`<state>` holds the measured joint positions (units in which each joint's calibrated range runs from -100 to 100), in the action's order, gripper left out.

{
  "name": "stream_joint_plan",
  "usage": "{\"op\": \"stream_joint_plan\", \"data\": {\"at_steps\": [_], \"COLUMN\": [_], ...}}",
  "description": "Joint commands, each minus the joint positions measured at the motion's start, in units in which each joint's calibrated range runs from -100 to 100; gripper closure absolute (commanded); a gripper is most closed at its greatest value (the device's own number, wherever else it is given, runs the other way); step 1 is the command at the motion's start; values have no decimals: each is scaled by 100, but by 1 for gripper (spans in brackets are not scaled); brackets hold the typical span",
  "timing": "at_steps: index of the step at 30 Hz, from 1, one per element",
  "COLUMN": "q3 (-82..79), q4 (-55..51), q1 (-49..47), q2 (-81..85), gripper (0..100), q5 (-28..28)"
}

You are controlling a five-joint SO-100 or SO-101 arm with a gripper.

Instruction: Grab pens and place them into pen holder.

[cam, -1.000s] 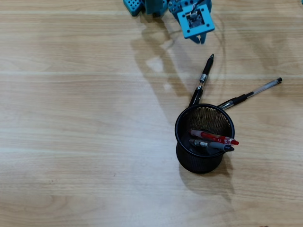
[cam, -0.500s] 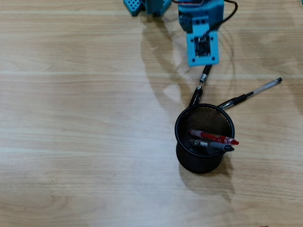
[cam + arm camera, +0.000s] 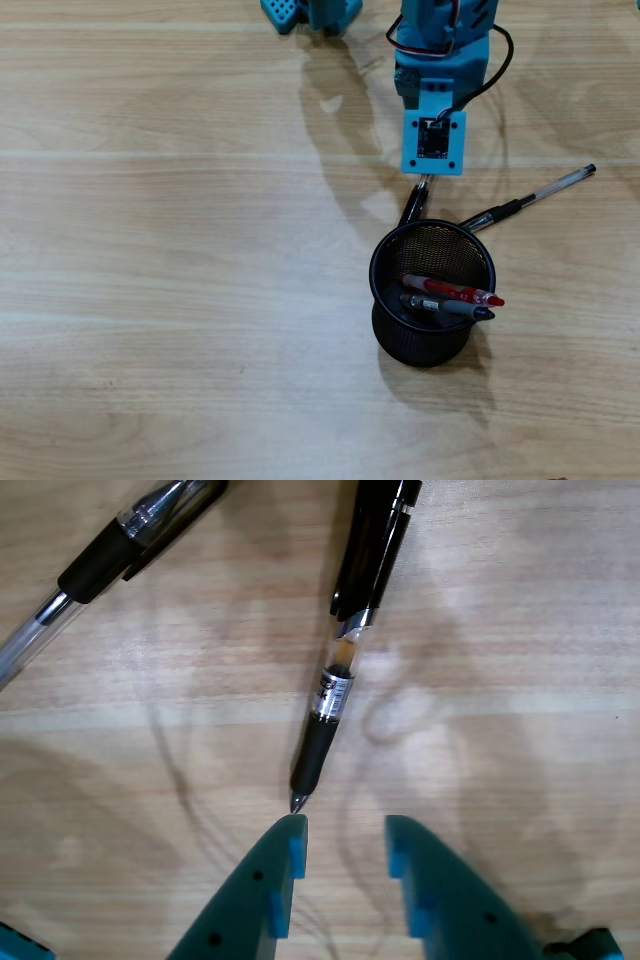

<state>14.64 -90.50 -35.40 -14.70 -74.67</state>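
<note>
The black mesh pen holder (image 3: pixel 385 290) stands on the wooden table with a red-and-clear pen (image 3: pixel 452 292) and a grey pen (image 3: pixel 448 309) leaning in it. A mostly black pen (image 3: pixel 345 645) lies on the table; in the overhead view only its lower end (image 3: pixel 413 204) shows between the arm and the holder. A clear stick pen (image 3: pixel 545 192) lies to its right in the overhead view, with its black grip (image 3: pixel 105 562) at the wrist view's upper left. My gripper (image 3: pixel 345 832) is open and empty, its tips just short of the black pen's point. The arm's blue head (image 3: pixel 435 140) covers the pen's upper half from above.
The arm's blue base (image 3: pixel 305 14) sits at the table's far edge. A black cable (image 3: pixel 497 62) loops beside the arm. Bare wooden table (image 3: pixel 160 260) spreads to the left of and below the holder.
The arm has moved down the overhead view toward the holder, now covering most of the black pen. Pens and holder have not moved.
</note>
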Motion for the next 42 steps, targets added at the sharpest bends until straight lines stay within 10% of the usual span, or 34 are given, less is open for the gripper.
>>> {"op": "stream_joint_plan", "data": {"at_steps": [1,42], "q3": [337,1133], "q4": [53,1164], "q1": [-104,33], "q2": [22,-2322], "gripper": [80,77], "q5": [-46,-57]}}
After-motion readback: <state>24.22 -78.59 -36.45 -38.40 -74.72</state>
